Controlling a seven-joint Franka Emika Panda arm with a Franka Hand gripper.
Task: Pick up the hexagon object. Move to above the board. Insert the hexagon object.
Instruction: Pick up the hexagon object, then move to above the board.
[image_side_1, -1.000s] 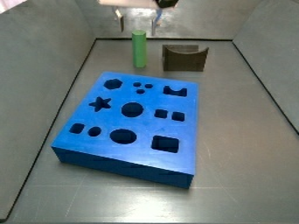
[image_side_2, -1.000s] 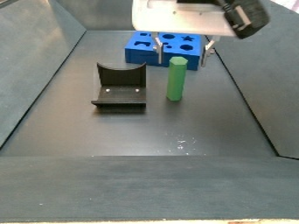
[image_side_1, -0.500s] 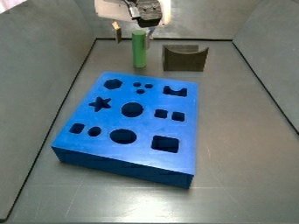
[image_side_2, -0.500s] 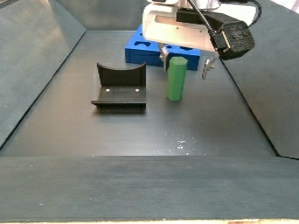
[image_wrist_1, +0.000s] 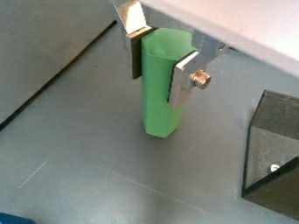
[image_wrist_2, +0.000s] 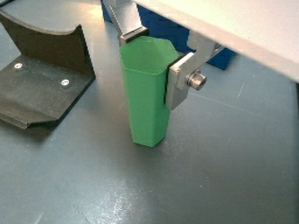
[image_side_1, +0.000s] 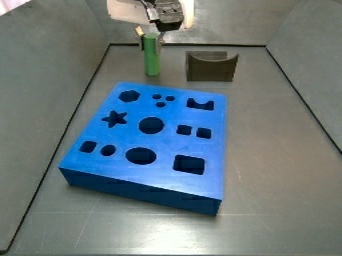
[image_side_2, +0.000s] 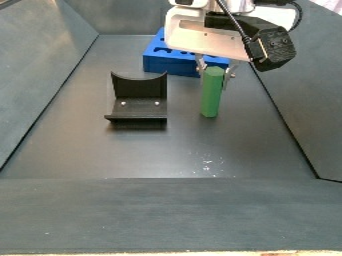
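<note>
The hexagon object, a tall bright green peg (image_side_1: 151, 60), stands near the back of the tray, beyond the blue board (image_side_1: 134, 190). In a side view the peg (image_side_2: 211, 95) leans slightly, its base at the floor. My gripper (image_side_1: 151, 35) has come down over its top. In both wrist views the silver fingers (image_wrist_1: 177, 83) (image_wrist_2: 179, 79) press on opposite faces of the peg (image_wrist_1: 163, 105) (image_wrist_2: 146, 114), with my gripper (image_wrist_1: 158, 79) (image_wrist_2: 155, 66) shut on it. The board (image_side_2: 163, 62) lies behind the peg in that side view.
The dark fixture (image_side_1: 211, 66) (image_side_2: 134, 100) stands on the floor beside the peg; it also shows in both wrist views (image_wrist_1: 274, 149) (image_wrist_2: 41, 70). Grey tray walls (image_side_1: 80, 90) rise on both sides.
My gripper has come down from above the peg until its fingers close on the peg's upper part. The peg has shifted slightly sideways and now leans a little.
</note>
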